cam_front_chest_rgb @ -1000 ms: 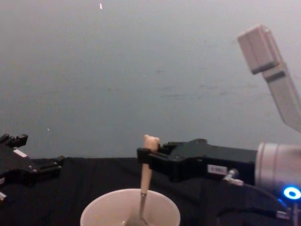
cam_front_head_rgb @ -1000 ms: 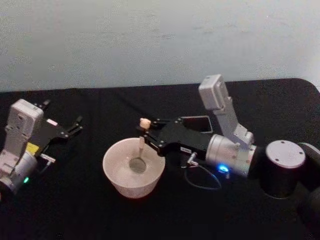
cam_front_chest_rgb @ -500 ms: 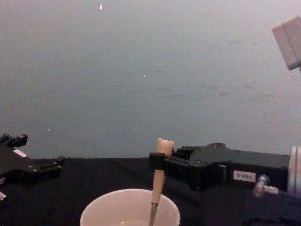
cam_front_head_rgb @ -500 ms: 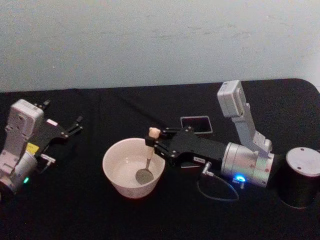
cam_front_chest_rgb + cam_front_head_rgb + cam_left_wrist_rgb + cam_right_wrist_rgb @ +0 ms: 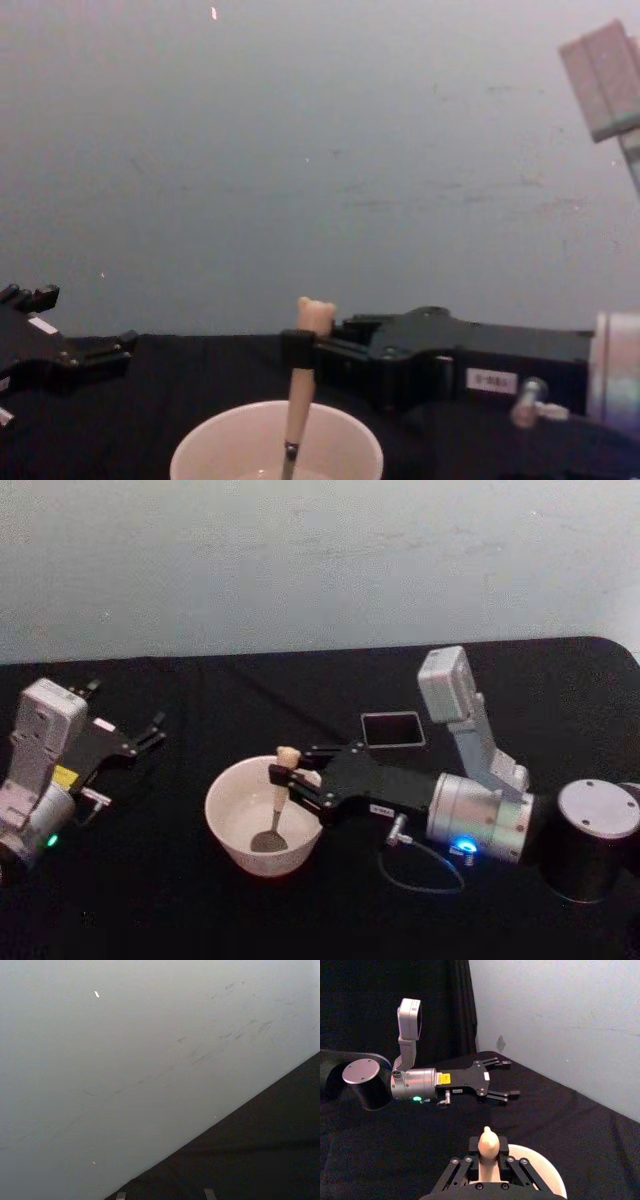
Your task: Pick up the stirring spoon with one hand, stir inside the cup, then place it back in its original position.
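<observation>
My right claw (image 5: 283, 775) is closed narrow on the stirring spoon (image 5: 277, 815), pinching the beige handle just under the bear head. The head view gives me what lies below the claw: the steel bowl sits down inside the cup (image 5: 228, 852), near its floor, while the claw's tips hang over the cup's far rim. The dark holder (image 5: 392, 729) stands behind the claw, just beside its body on the wall side.

The chest view gives me the side. The spoon (image 5: 315, 312) stands nearly upright in the right claw (image 5: 298, 348), and its neck drops past the cup's (image 5: 200, 455) rim, where the bowl is hidden.

My right wrist view looks over the bear head (image 5: 488, 1142) to the left claw (image 5: 510, 1079) across the table (image 5: 570, 1125). It sits well apart from the cup, spread wide and holding nothing.
</observation>
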### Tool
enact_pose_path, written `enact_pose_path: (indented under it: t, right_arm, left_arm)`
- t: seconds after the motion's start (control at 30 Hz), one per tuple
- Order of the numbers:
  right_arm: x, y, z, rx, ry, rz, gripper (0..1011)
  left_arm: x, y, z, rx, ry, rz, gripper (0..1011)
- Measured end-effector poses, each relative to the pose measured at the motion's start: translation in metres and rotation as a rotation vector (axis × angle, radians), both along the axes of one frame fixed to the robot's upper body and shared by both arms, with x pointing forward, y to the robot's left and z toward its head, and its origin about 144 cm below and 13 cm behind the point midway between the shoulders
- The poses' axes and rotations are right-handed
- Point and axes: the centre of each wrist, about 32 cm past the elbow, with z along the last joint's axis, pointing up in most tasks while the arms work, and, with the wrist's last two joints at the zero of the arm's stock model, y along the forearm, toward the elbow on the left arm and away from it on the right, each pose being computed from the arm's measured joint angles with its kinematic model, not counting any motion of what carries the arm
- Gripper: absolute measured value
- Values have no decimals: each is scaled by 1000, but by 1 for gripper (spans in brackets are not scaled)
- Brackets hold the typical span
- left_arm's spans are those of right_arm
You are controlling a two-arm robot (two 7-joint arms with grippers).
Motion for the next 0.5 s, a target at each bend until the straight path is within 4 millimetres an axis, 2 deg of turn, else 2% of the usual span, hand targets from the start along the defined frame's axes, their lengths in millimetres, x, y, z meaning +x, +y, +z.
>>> enact_pose_path:
  t: [0.5]
  right_arm:
    - [22, 25, 2, -12, -34, -51, 213]
  left_arm:
    - [0, 0, 0, 0, 0, 0, 1001]
